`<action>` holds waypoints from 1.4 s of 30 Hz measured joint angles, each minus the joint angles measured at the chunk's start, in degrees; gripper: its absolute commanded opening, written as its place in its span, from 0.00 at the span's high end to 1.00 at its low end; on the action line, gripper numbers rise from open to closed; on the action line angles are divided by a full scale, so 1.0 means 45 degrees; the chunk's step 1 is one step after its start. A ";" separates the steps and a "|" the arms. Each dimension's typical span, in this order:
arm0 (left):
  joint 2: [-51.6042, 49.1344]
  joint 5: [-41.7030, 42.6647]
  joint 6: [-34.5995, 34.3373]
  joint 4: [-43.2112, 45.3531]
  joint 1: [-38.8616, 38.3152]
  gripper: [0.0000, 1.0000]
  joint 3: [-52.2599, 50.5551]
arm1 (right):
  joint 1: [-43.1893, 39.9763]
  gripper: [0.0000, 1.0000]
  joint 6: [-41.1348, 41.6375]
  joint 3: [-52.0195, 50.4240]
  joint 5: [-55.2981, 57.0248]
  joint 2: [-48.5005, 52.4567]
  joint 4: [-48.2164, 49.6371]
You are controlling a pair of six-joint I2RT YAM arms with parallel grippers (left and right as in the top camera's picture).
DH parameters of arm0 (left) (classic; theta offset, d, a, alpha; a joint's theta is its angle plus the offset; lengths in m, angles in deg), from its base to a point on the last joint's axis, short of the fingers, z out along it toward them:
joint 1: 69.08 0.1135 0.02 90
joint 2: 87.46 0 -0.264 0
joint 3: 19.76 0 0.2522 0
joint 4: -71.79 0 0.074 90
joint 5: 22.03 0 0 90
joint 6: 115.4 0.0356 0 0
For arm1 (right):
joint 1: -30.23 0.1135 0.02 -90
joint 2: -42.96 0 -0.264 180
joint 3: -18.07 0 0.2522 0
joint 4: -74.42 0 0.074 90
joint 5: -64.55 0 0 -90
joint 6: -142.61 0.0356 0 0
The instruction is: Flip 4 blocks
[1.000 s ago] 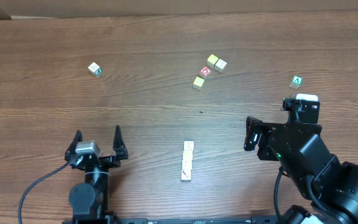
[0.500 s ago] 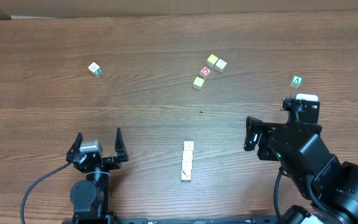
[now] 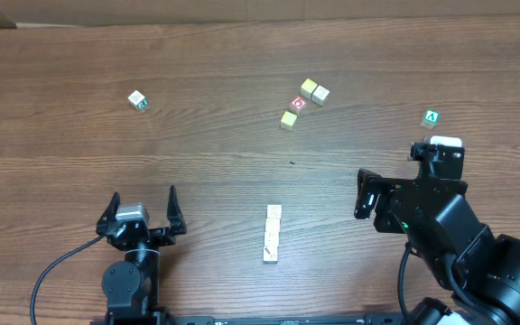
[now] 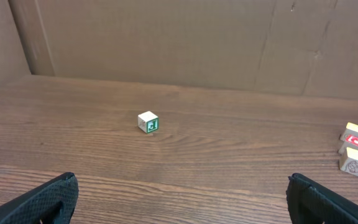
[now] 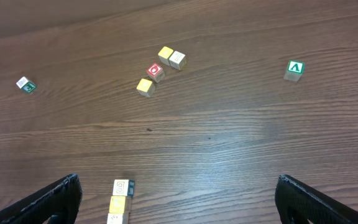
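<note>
Four pale wooden blocks (image 3: 272, 234) are set in a touching row near the table's front edge, between the arms (their faint print cannot be read). Bare woodgrain table (image 3: 61, 153) is seen all around them. A white V shape on green is printed on a far-right cube (image 3: 431, 117). The left gripper (image 3: 143, 203) and right gripper (image 5: 176, 202) are spread wide, with nothing held.

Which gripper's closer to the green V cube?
Right. The right gripper sits just in front of the green V cube, slightly left; the left gripper is far off at the table's front left.
</note>
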 measured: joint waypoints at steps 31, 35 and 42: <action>0.0000 0.0000 0.0000 0.0005 0.0000 0.00 0.0000 | -0.5212 0.00 -0.0107 -0.1384 -0.0160 -0.3585 0.2069; 0.0000 0.0000 0.0000 0.0010 0.0000 0.00 0.0000 | -0.6688 0.00 -0.1180 -0.3730 -0.1064 -0.5969 0.4891; 0.0000 0.0005 0.0000 -0.0005 0.0000 0.00 0.0000 | -0.8626 0.00 -0.3415 -0.9355 -0.3993 -1.0370 0.9802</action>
